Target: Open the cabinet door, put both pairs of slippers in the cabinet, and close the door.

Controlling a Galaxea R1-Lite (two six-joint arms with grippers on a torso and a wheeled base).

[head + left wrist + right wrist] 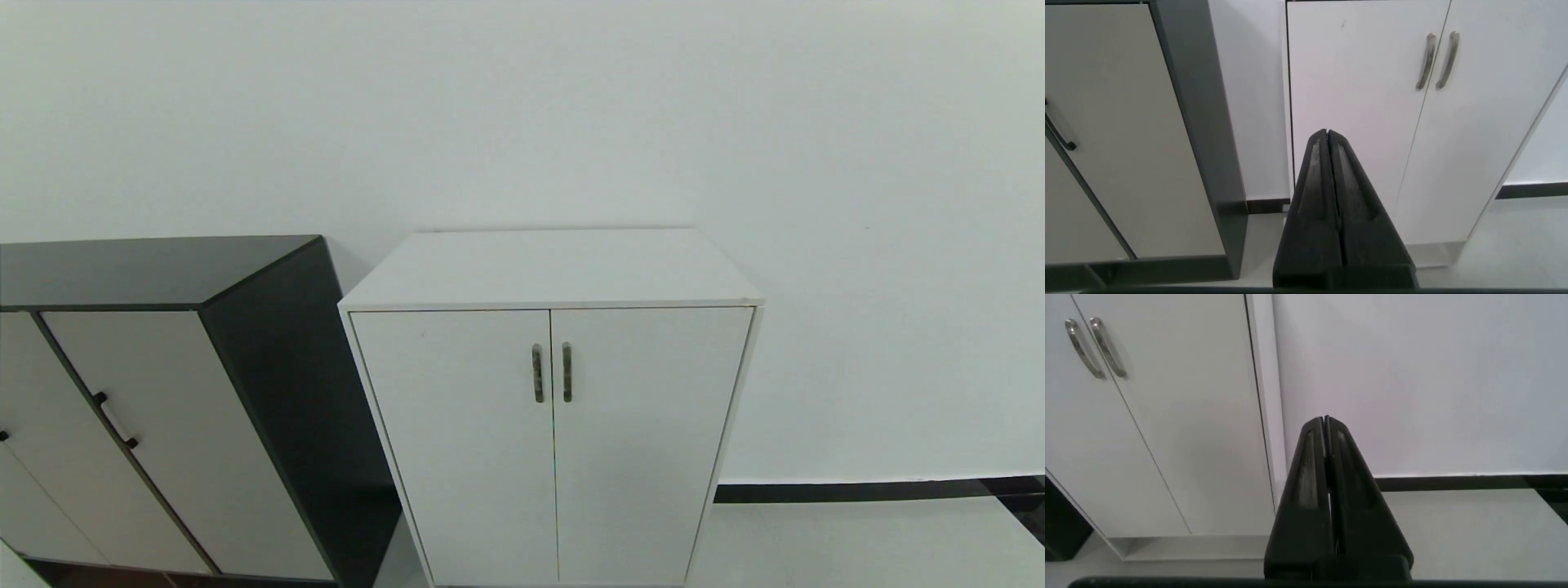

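Observation:
A white two-door cabinet stands against the wall, both doors closed, with two vertical metal handles side by side at the centre seam. In the left wrist view my left gripper is shut with nothing in it, held some way back from the cabinet's left door; the handles show further along. In the right wrist view my right gripper is also shut and empty, set apart from the cabinet's right side, with the handles visible on the doors.
A black cabinet with light doors and dark handles stands close to the left of the white one. A white wall with a black baseboard runs behind. Pale floor lies to the right.

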